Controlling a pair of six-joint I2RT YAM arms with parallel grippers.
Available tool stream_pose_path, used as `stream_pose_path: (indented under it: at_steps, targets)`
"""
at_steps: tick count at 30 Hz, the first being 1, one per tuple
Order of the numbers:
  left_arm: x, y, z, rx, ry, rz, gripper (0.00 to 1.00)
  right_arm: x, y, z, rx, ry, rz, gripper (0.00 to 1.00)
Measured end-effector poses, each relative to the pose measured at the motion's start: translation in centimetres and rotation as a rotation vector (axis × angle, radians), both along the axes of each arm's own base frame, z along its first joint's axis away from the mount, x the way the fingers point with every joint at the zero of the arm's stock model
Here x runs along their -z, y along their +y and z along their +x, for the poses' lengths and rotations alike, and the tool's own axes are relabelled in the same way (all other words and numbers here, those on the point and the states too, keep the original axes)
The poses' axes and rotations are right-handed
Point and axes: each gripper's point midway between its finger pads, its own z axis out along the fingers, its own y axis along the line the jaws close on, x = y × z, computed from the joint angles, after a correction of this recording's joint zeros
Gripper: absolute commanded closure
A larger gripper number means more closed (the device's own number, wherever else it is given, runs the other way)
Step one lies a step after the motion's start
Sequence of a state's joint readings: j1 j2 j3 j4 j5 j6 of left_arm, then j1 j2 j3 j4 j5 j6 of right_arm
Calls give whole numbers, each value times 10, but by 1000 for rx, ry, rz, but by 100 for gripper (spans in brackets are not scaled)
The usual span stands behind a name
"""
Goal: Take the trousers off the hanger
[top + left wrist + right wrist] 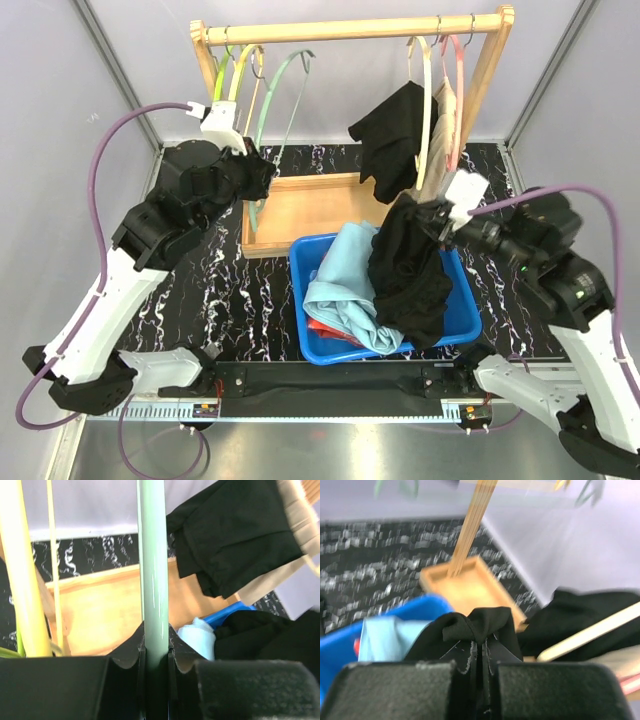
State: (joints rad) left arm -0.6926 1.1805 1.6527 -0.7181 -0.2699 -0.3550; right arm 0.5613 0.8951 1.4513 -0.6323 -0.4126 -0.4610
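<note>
My right gripper is shut on a black pair of trousers and holds it over the blue bin; the pinched cloth bunches above the fingers. A light blue pair and a bit of the red pair lie in the bin. A second black pair hangs on a cream hanger at the rack's right, with beige cloth behind it. My left gripper is shut on an empty pale green hanger.
A wooden rack stands at the back on a wooden tray base. Several empty yellow and green hangers hang at its left end. A pink hanger hangs at the right.
</note>
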Motion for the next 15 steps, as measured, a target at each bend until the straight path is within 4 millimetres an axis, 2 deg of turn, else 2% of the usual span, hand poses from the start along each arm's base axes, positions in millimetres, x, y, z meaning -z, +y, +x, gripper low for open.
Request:
stream_pose_path:
  at_steps: [3, 4, 5, 7, 8, 9, 11, 15]
  targets:
    - [-15, -1, -1, 13, -28, -15, 100, 51, -1, 1, -5, 79, -86, 86]
    - [-20, -1, -2, 15, -37, -21, 100, 70, -1, 2, -7, 107, -118, 76]
    - [-25, -1, -2, 16, -46, -28, 100, 92, -1, 2, -8, 144, -154, 70]
    - [-33, -1, -2, 17, -61, -38, 100, 130, -3, 3, -14, 206, -220, 45]
    - [-34, -1, -2, 16, -59, -35, 100, 147, -4, 2, -19, 235, -251, 15]
    - [-32, -1, -1, 14, -54, -30, 100, 161, -6, 0, -22, 263, -277, 5]
    - [-32, -2, 2, 10, -51, -25, 100, 175, -9, -3, -32, 279, -312, 0]
    - [-30, -3, 13, -10, -40, -17, 100, 171, -12, -8, -36, 241, -306, 0]
